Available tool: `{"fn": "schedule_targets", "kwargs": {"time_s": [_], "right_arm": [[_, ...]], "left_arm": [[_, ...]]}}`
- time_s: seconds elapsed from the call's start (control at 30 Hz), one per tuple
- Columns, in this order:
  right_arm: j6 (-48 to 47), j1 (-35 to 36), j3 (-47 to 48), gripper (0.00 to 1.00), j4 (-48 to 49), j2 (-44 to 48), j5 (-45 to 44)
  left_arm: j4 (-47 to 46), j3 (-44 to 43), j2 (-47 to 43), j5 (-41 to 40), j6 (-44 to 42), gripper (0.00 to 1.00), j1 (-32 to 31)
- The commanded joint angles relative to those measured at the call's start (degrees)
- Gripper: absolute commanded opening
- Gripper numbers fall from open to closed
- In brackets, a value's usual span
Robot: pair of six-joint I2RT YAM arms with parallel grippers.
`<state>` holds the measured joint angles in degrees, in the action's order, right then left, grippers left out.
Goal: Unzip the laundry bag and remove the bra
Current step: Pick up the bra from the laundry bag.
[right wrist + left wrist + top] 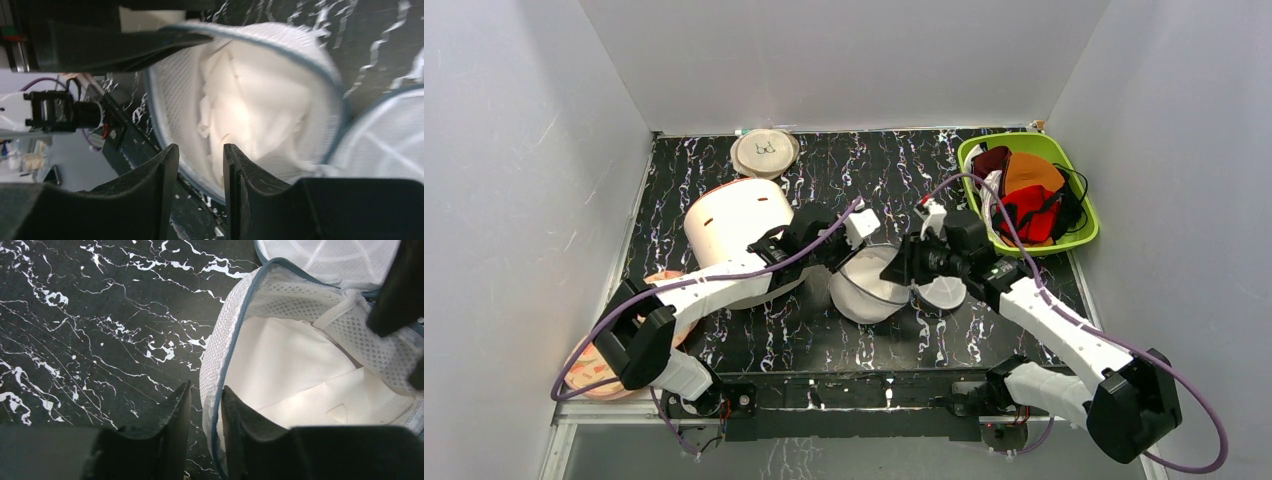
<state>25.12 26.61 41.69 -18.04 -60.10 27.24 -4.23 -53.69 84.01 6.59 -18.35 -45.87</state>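
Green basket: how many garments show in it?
4: white and maroon garments at its far left, orange cups in the middle, red bra nearest; others may lie hidden beneath.

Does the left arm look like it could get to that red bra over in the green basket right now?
Probably not. The bra lies in the green basket at the far right, the right arm sits between, and the left end effector is closing on the laundry bag.
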Motion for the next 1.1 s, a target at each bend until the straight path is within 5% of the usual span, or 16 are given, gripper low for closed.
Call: {"fn": "schedule_targets", "kwargs": {"time_s": [0.0, 0.27, 0.43, 0.67, 1.07], "right_arm": [[6.61, 7.66, -3.49, 0.35, 10.12, -0.56, -1.14], [13.88, 18.81, -11.39, 0.29, 16.11, -1.37, -11.78], [15.92, 20.72, -15.73, 0.28, 20.49, -2.29, -14.08], [12.82, 20.76, -10.29, 0.28, 12.73, 2.75, -24.07], [7.07, 20.67, -4.08, 0.42, 4.72, 1.51, -39.64]], "left_arm": [[-0.07, -2.56, 1.11, 1.11, 0.62, 0.23, 0.17], [-0.85, -2.72, 1.45, 2.78, 2.26, 0.00, 0.16], [-4.86, -0.30, -1.32, 4.52, 2.88, 0.00, 0.01], [-10.66, 4.10, -5.21, 4.44, 1.31, 0.00, -2.29], [-17.08, 8.49, -9.74, -0.26, 0.70, 0.00, -3.56]]}}
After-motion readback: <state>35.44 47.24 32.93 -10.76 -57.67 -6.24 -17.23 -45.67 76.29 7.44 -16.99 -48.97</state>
